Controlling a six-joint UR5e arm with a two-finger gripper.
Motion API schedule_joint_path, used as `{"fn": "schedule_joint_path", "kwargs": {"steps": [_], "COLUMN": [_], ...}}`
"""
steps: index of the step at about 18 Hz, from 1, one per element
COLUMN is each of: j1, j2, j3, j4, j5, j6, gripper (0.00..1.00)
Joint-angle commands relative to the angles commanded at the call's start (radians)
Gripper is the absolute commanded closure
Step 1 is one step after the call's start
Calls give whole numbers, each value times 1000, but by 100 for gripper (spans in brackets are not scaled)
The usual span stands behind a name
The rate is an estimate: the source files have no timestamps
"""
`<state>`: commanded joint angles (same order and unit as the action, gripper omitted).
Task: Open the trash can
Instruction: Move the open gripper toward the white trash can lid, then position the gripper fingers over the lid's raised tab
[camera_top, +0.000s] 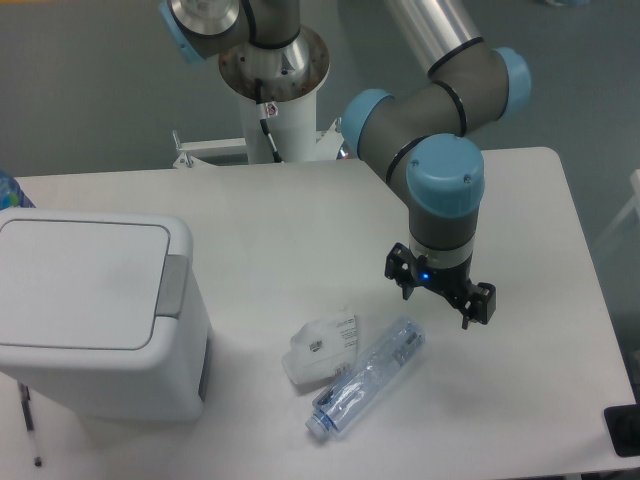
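Nothing of the opening is done yet: your trash can (95, 315) sits at the left end of the bench (300, 230) with its flat lid (80, 283) down and the grey push tab (172, 286) on its right edge untouched, so what it holds is hidden from you. Your gripper (442, 292) hangs well apart from it on the right side, just beyond the clear bottle (365, 378) and the small white packet (323, 347), its fingers spread and holding nothing, as far as this steep view lets you judge. You have the whole crossing to the tab and the press left to do.
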<state>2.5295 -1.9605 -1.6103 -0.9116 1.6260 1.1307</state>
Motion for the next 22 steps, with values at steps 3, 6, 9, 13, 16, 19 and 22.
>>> {"fn": "schedule_joint_path", "kwargs": {"steps": [3,6,9,13,16,19,22], "j1": [-2,0,-12,-55,-80,-100,-141], "j2": [20,54,65,106,130,149,153], "j3": [-23,-13,6,12,35,41,56], "j4": [51,50,46,48,50,50,50], "j5": [-11,-101,-193,-225,-281,-336,-368], "j6": [-73,-268,-362,-452,-529,-612,-692], "gripper": [0,0,0,0,0,0,0]}}
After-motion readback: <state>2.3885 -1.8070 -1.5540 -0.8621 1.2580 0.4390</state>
